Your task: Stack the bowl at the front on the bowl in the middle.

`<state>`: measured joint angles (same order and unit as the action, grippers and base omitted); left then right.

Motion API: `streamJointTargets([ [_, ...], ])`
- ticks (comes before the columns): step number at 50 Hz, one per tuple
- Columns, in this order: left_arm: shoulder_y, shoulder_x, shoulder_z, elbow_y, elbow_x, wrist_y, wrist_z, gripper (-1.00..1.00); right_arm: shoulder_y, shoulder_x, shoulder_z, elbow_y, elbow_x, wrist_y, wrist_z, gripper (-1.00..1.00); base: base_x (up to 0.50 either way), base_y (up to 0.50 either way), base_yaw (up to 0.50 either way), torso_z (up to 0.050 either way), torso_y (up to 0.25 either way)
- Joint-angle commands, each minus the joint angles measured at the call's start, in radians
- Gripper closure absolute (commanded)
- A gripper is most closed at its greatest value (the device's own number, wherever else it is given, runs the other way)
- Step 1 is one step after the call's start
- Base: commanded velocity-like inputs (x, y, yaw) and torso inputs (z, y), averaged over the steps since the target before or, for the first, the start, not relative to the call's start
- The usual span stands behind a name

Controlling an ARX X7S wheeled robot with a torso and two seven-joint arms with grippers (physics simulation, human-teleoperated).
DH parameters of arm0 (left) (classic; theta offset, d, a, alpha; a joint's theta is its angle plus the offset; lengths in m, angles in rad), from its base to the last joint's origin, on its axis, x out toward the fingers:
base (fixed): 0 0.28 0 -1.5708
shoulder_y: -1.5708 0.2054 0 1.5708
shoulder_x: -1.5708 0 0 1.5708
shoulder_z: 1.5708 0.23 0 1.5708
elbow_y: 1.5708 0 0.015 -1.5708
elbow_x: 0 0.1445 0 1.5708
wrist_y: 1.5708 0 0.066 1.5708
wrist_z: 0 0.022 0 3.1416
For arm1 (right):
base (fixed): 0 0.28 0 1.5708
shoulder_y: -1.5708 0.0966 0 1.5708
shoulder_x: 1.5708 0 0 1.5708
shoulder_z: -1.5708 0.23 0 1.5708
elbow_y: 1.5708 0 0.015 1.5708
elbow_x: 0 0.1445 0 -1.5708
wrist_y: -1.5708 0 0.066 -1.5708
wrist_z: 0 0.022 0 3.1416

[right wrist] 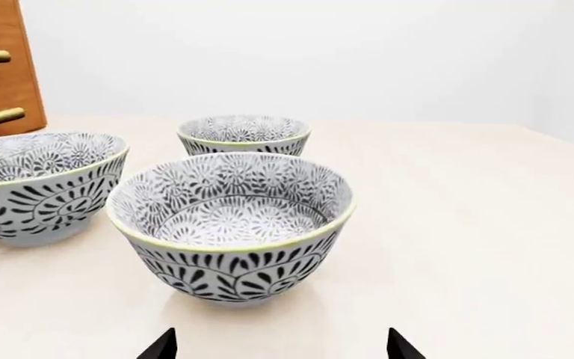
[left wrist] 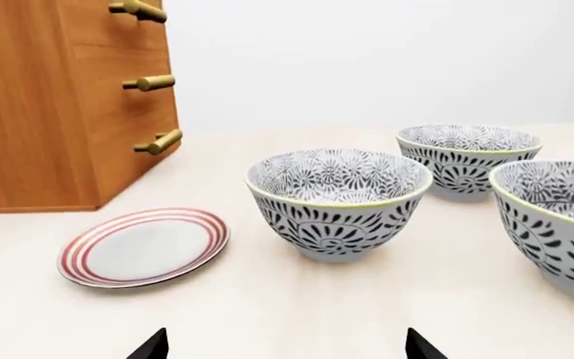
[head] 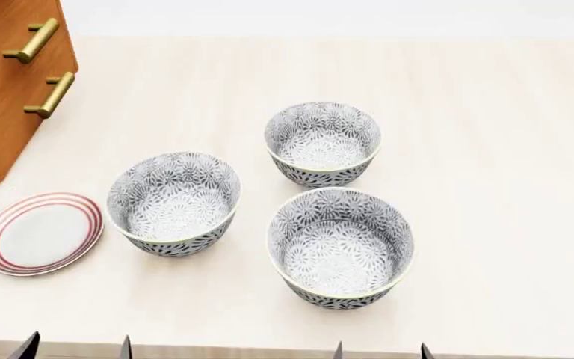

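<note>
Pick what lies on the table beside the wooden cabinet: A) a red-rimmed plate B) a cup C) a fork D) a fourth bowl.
A: a red-rimmed plate lies flat on the table near the wooden cabinet, left of the three patterned bowls.

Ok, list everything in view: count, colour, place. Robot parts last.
Front bowl: one, white with black pattern, nearest the robot.
Middle bowl: one, same pattern, to its left.
Back bowl: one, same pattern, farthest.
Plate: one, white with red rings, far left.
Cabinet: one, wooden, brass handles, back left.
Table: one, pale wood.
Left gripper: open, near edge, empty.
Right gripper: open, near edge, empty.
</note>
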<state>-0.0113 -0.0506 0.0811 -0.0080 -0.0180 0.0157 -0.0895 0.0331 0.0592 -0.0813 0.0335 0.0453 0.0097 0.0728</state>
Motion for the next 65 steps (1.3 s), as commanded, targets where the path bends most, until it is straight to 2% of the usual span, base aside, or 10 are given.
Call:
streamJointTargets([
  [1,0.005,0.004,-0.007,-0.001,0.003,0.005,-0.001,-1.00,-0.011,-0.013,0.017,-0.002,-0.020,-0.002,-0.009,-1.00,0.00,0.00,0.00,0.000,0.000],
  [12,0.001,-0.013,0.013,0.001,-0.017,0.000,-0.022,-1.00,-0.010,0.003,-0.002,-0.021,0.005,0.013,0.012,-1.00,0.00,0.00,0.00,0.000,0.000],
  [17,0.000,-0.023,0.010,0.112,-0.061,-0.120,-0.020,-1.00,-0.006,0.015,0.011,-0.115,0.065,0.125,0.006,-1.00,0.00,0.00,0.00,0.000,0.000],
  [23,-0.043,-0.055,0.016,0.316,-0.113,-0.379,-0.013,-1.00,0.057,0.041,0.037,-0.360,0.168,0.478,0.032,-1.00,0.00,0.00,0.00,0.000,0.000],
  [33,-0.201,-0.095,-0.021,0.599,-0.221,-0.772,-0.032,-1.00,0.227,0.072,0.075,-0.585,0.279,0.902,0.087,-1.00,0.00,0.00,0.00,0.000,0.000],
  [35,-0.270,-0.098,-0.046,0.660,-0.262,-0.891,-0.040,-1.00,0.298,0.071,0.093,-0.638,0.304,1.016,0.116,-1.00,0.00,0.00,0.00,0.000,0.000],
  [42,-0.442,-0.105,-0.059,0.779,-0.324,-1.134,-0.064,-1.00,0.524,0.057,0.148,-0.785,0.391,1.342,0.173,-1.00,0.00,0.00,0.00,0.000,0.000],
  [48,-0.646,-0.061,-0.208,0.894,-0.445,-1.423,-0.060,-1.00,0.702,0.045,0.203,-0.827,0.427,1.527,0.207,-1.00,0.00,0.00,0.00,0.000,0.000],
  [53,-0.680,-0.066,-0.206,0.898,-0.443,-1.434,-0.078,-1.00,0.737,0.052,0.206,-0.796,0.439,1.538,0.213,-1.00,0.00,0.00,0.00,0.000,0.000],
  [65,-0.612,-0.085,-0.163,0.858,-0.427,-1.330,-0.080,-1.00,0.699,0.067,0.161,-0.777,0.426,1.462,0.250,-1.00,0.00,0.20,0.00,0.000,0.000],
])
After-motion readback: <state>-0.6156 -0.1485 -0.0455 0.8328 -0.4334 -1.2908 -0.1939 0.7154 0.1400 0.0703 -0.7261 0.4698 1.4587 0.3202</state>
